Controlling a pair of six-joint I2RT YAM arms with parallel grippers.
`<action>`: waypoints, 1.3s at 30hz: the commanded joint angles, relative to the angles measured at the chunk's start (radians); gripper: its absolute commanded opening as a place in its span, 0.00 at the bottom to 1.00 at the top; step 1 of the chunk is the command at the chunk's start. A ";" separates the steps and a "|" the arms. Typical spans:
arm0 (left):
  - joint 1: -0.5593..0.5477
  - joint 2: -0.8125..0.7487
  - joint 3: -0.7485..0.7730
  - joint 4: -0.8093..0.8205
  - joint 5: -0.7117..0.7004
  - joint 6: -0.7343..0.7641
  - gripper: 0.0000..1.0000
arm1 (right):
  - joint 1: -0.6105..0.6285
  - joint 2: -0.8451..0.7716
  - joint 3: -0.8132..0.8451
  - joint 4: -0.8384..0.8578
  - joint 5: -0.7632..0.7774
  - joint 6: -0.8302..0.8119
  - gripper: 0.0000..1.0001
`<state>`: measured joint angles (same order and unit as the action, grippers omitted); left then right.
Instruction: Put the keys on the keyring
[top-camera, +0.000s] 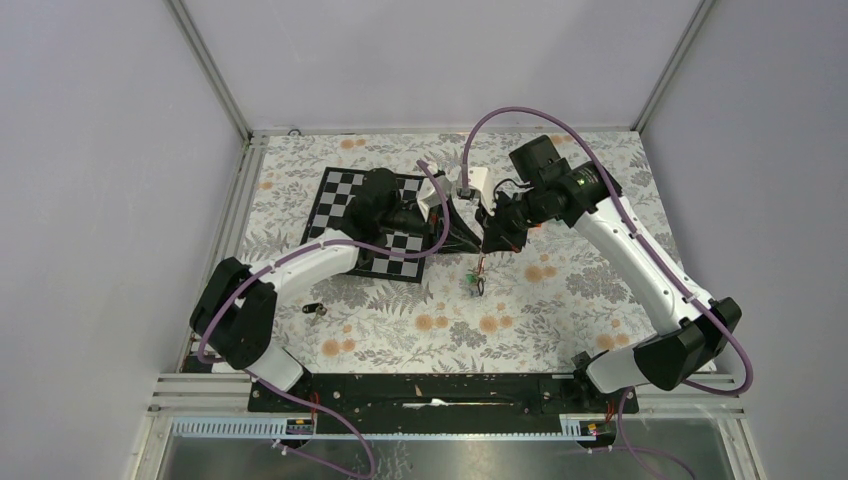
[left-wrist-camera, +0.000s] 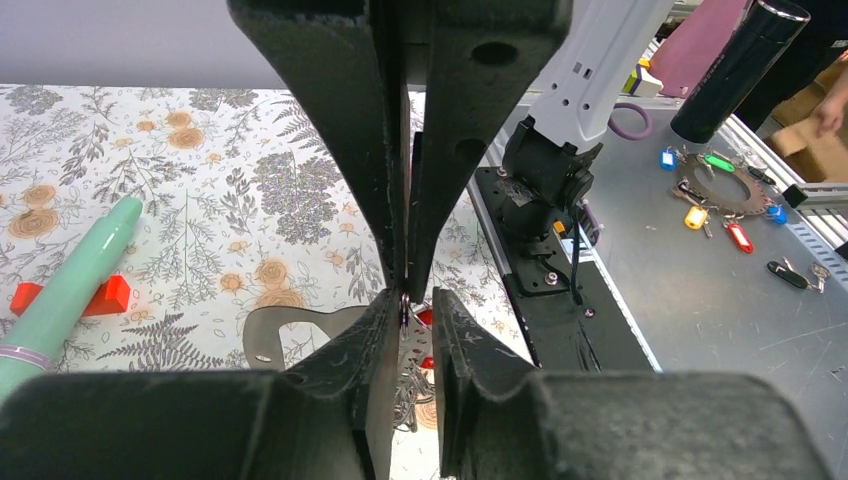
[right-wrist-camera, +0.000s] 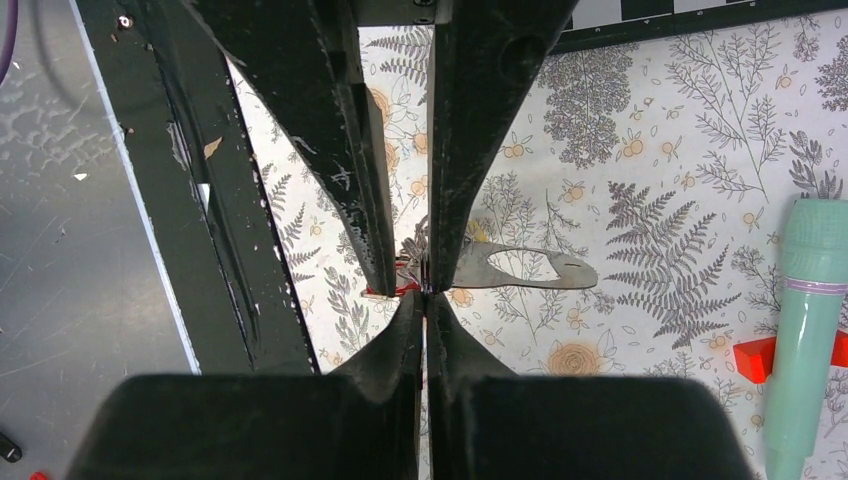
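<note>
My two grippers meet above the middle of the floral table. My right gripper (top-camera: 497, 240) (right-wrist-camera: 425, 297) is shut on the thin grey wire of the keyring (left-wrist-camera: 404, 306). A bunch of keys (top-camera: 478, 277) with red and green tags hangs from the keyring just below. My left gripper (top-camera: 468, 236) (left-wrist-camera: 415, 300) faces it, tips a narrow gap apart. The wire lies against the left gripper's left finger, and the red tag (left-wrist-camera: 426, 318) shows through the gap. One small black-tagged key (top-camera: 315, 310) lies alone on the table near the left arm.
A flat grey metal plate with a slot (right-wrist-camera: 522, 270) hangs with the keys under the grippers. A teal tube (right-wrist-camera: 812, 320) rests on a red stand (right-wrist-camera: 755, 358). A checkerboard (top-camera: 345, 200) lies at the back left. More tagged keys (left-wrist-camera: 720, 210) lie on the grey metal surface beyond the arm base.
</note>
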<state>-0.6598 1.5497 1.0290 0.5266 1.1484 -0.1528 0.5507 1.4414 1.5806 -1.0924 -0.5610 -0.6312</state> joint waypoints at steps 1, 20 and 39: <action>-0.003 0.005 -0.009 0.059 0.037 -0.011 0.17 | 0.009 -0.041 -0.001 0.034 -0.016 0.011 0.00; 0.009 -0.025 -0.067 0.166 0.007 -0.120 0.00 | 0.007 -0.077 -0.038 0.091 -0.007 0.042 0.05; 0.057 -0.066 -0.212 0.739 -0.100 -0.580 0.00 | -0.112 -0.253 -0.304 0.435 -0.354 0.167 0.52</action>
<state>-0.6025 1.5242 0.8227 1.1110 1.0969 -0.6632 0.4412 1.2018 1.2949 -0.7567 -0.7902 -0.4953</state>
